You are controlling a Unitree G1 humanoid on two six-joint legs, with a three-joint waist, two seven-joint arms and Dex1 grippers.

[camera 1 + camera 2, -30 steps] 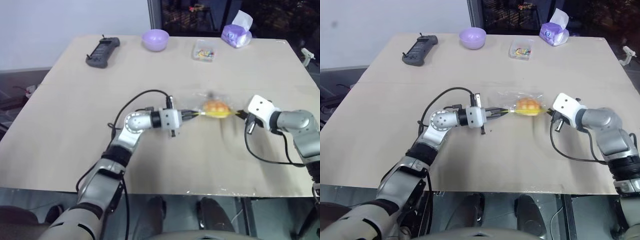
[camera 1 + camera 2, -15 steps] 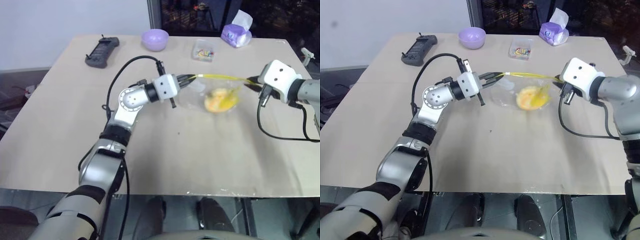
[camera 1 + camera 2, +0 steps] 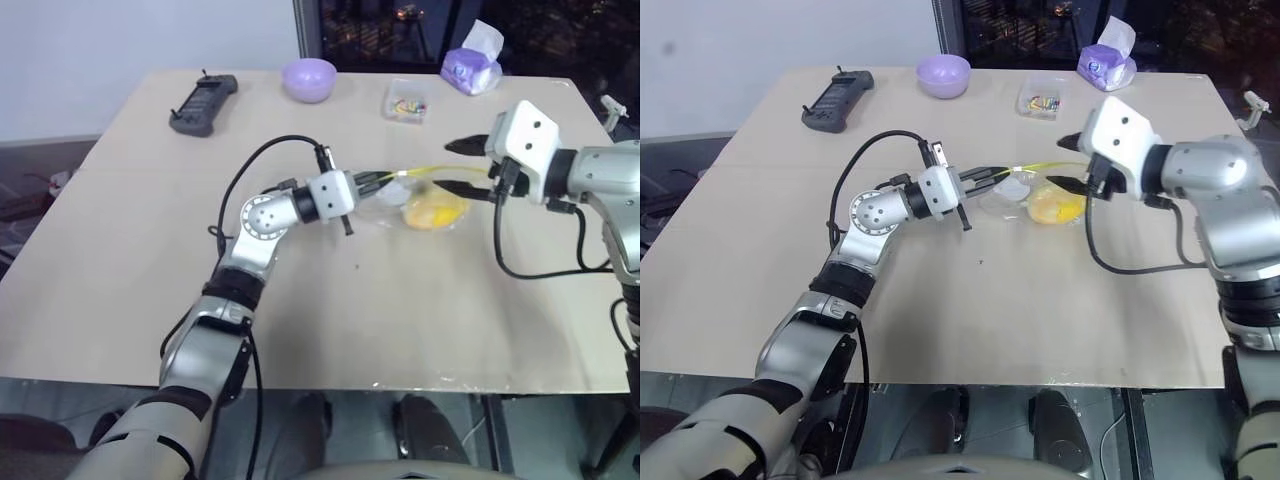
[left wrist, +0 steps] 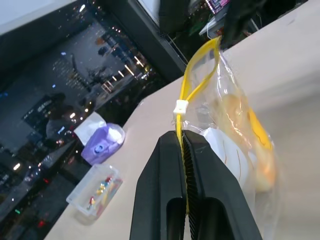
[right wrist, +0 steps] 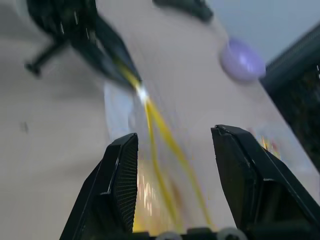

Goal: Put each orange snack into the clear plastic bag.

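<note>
Pinching: the left gripper [image 4: 184, 142] has its two black fingers [image 4: 160, 170] pressed together on the yellow strip [image 4: 192, 82] of the clear plastic bag [image 4: 235, 145], right beside the small white slider on that strip.
Left grip: closed tight on the bag's edge, with the bag hanging from that point and its lower part sagging above the table [image 3: 150, 250].
Right gripper [image 3: 463, 166]: fingers [image 5: 120, 185] spread apart, the yellow strip loose between them; one black tip sits above the yellow strip and the other just at the bag's far end, and I cannot tell whether it touches the plastic.
Orange snack [image 3: 432, 212]: inside the clear bag, low down in it, hanging above the table between the two grippers.
Bag mouth: the yellow strip runs from the left gripper across toward the right gripper, above the snack.
Table back edge: a black handheld controller [image 3: 205, 102] at the left, then a lilac bowl [image 3: 310, 78], a small clear box of colourful bits [image 3: 407, 101], and a purple tissue pack [image 3: 473, 62] with a white tissue sticking up.
Spacing: those four things stand well apart from the bag.
</note>
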